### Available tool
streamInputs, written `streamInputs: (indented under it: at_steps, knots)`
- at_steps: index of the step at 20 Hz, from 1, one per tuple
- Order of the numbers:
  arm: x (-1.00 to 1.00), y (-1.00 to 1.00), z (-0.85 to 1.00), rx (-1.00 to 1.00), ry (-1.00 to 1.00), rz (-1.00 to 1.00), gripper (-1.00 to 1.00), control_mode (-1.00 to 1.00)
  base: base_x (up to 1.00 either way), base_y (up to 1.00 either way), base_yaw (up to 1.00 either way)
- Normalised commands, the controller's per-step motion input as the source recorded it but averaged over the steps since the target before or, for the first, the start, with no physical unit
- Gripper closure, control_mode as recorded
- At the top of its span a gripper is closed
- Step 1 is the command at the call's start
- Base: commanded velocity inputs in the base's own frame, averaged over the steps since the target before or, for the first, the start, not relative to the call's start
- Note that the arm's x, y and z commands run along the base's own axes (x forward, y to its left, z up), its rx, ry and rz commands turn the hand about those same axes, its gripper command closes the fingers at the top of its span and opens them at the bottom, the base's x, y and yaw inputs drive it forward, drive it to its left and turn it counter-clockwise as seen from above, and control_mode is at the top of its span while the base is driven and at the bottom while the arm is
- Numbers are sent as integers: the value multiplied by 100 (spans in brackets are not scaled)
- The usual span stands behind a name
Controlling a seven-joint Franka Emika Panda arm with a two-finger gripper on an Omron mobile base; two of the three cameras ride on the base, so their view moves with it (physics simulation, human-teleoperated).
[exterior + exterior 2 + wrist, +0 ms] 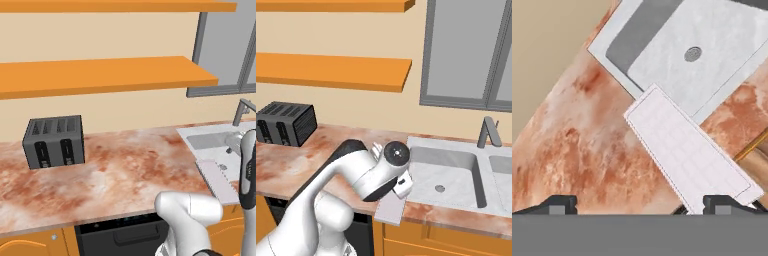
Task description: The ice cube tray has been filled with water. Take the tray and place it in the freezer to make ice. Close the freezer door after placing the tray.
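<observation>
Pale lavender ice cube tray (684,152) overhanging the marbled counter (125,165) edge beside the sink (443,175), jaws wide above it; an off-centre pinch could spill water

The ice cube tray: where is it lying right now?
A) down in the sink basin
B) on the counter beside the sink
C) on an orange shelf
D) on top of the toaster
B: the ice cube tray lies flat on the marbled counter, at the near corner of the sink.
</observation>
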Motion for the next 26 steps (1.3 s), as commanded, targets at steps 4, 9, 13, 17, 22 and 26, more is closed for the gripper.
streamInputs:
  at_steps: [4,9,13,17,22,26]
  knots:
    - [-60,-8,26,32,-1,-34,-100,-100,0,0,0]
    - [-50,-10,10,35,0,-22,-100,-100,0,0,0]
    - [-19,-33,-8,29,0,-2,-100,-100,0,0,0]
    - [-7,-21,-36,15,-2,1,-100,-100,0,0,0]
    - [0,0,-56,0,-10,11,-100,-100,0,0,0]
    - [0,0,-60,0,-8,11,-100,-100,0,0,0]
